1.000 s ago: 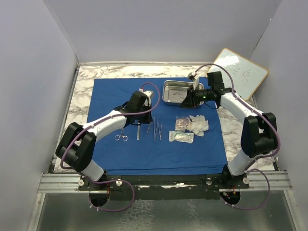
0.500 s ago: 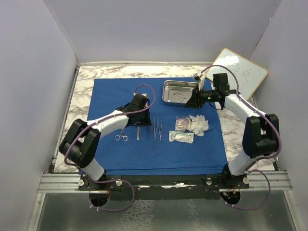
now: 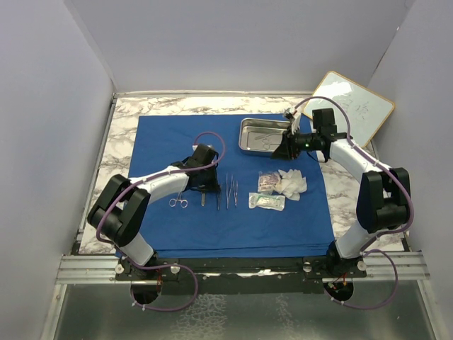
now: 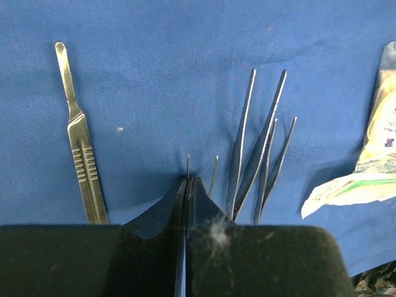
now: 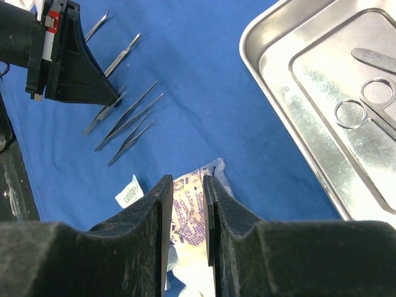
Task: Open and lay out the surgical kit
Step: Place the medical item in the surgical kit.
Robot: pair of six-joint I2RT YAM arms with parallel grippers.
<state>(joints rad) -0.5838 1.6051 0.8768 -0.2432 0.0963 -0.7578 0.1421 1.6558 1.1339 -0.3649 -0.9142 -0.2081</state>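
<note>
Right, blue cloth (image 3: 163,142) spread flat on the marble table (image 3: 124,142); steel tray (image 3: 243,136) at the cloth's 1 o'clock, ring-handled instrument (image 5: 365,102) lying inside; left gripper (image 4: 187,180) clamped fully closed, low over mid-cloth; a thin metal tip sits right at its fingertips, can't tell if pinched; scalpel handle (image 4: 80,148) at its 10 o'clock, forceps (image 4: 253,142) at 2 o'clock, packet (image 4: 377,154) at 3; right gripper (image 5: 187,179) hovers at the tray's 4 o'clock corner, jaws a narrow slit apart, nothing between them; gauze (image 3: 291,183) at its 6 o'clock
</note>
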